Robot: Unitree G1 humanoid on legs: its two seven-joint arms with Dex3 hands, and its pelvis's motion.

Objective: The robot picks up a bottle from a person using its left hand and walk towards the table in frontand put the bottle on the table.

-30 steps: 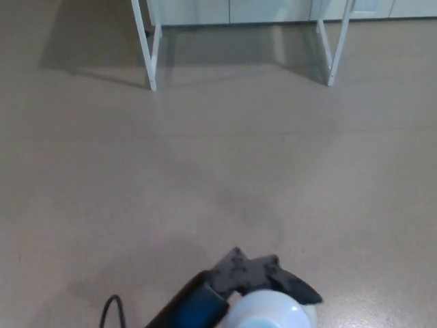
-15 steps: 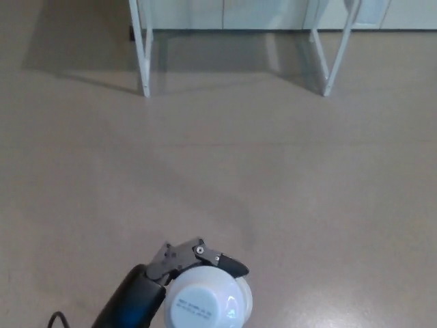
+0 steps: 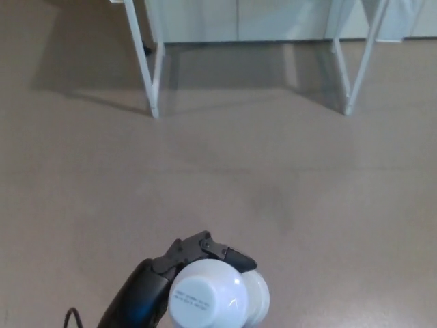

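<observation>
In the head view my left hand [image 3: 188, 260] comes up from the bottom edge, its black fingers closed around a white bottle [image 3: 217, 298]. The bottle's round white bottom faces the camera, with small printed text on it. The table's white legs [image 3: 151, 65] stand at the top of the picture, left and right [image 3: 358, 61], with its top out of frame. My right hand does not show.
Beige floor [image 3: 273, 178] stretches between me and the table legs. Pale cabinet fronts [image 3: 239, 17] run behind the table. A thin black cable [image 3: 70, 316] loops at the bottom left by my forearm.
The camera has moved: the table legs look larger and nearer and have shifted right. My left hand still holds the bottle, now slightly right of its earlier spot.
</observation>
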